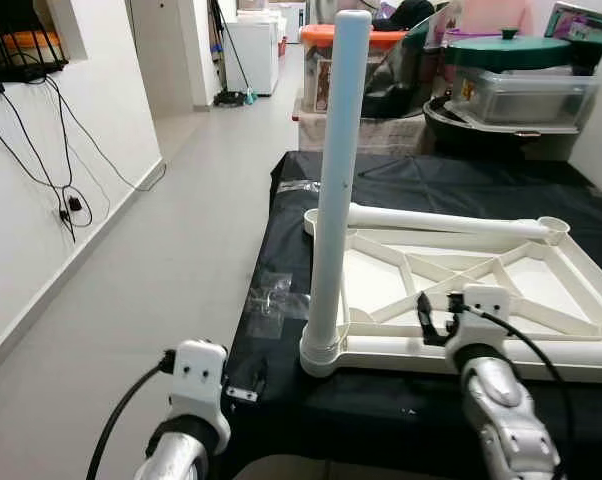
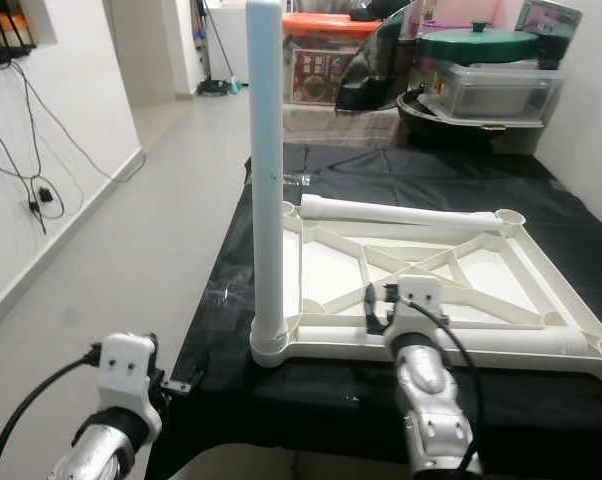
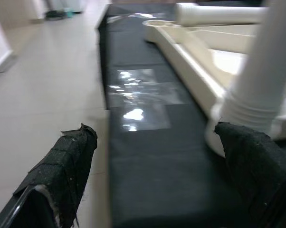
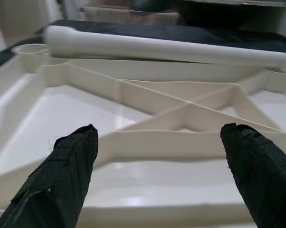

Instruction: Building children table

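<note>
The white plastic table top [image 1: 461, 350] lies upside down on a surface under a black cover [image 1: 421, 180]. One white leg [image 1: 336, 180] stands upright in the near left corner socket. A second leg [image 1: 441, 220] lies flat across the far edge of the frame. My left gripper [image 3: 152, 130] is open, low at the cover's near left edge, just short of the upright leg's base [image 3: 245, 111]. My right gripper [image 4: 157, 130] is open over the near rail [image 4: 181, 142] of the table top, holding nothing. Both silver forearms rise from below, the left arm [image 1: 196, 375] and the right arm [image 1: 496, 390].
Storage boxes, a green-lidded pot [image 1: 511, 50] and an orange-lidded bin [image 1: 321, 35] crowd the back edge. On the left, open floor [image 1: 181, 250] runs along a wall with dangling cables [image 1: 61, 190]. Clear tape patches [image 1: 271, 295] shine on the cover.
</note>
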